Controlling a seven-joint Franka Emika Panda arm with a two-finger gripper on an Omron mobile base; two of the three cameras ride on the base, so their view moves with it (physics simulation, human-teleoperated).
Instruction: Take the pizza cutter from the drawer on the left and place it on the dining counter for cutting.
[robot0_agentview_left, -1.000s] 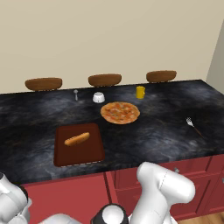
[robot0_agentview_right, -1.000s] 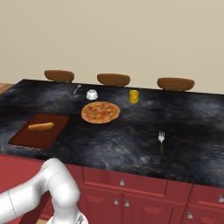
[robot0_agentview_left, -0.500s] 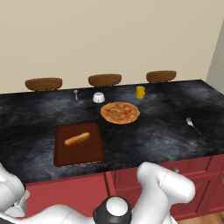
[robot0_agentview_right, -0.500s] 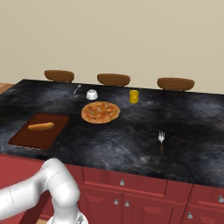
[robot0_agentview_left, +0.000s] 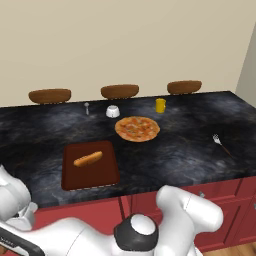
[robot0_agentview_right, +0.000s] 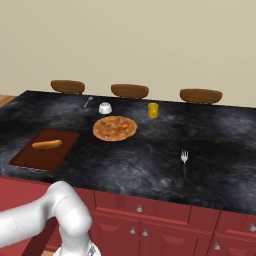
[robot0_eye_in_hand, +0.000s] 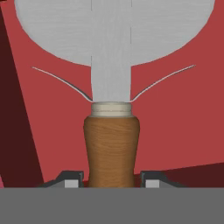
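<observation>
The dining counter (robot0_agentview_left: 180, 150) spreads wide above and beyond the hand, its black marbled top carrying everything but the tool it is waiting for. The arm bends down in front of the red cabinets, its wrist sunk below the counter edge at the bottom left of the left base view; over the last second the elbow has swung further across that view, while the base cameras have not shifted, so the robot is working in place and not driving.

On the counter, well up and away from the hand, the dark red cutting board (robot0_agentview_left: 90, 167) holds a bread roll (robot0_agentview_left: 88, 159). Farther on lies the pizza (robot0_agentview_right: 114, 128), with a white bowl (robot0_agentview_right: 105, 108), a yellow cup (robot0_agentview_right: 153, 110) and a spoon (robot0_agentview_right: 88, 102) behind it; a fork (robot0_agentview_right: 184, 159) lies off to the right.

In the hand view, the pizza cutter (robot0_eye_in_hand: 111, 144) sits straight ahead of the gripper (robot0_eye_in_hand: 112, 178): its wooden handle runs between the two fingertips (robot0_eye_in_hand: 70, 180), the wheel spreading beyond it against red surfaces. The fingers stand against either side of the handle and appear clamped on it, though contact itself is hard to confirm. The arm's shift suggests the cutter is taken or about to be; carrying it up to the counter remains.
</observation>
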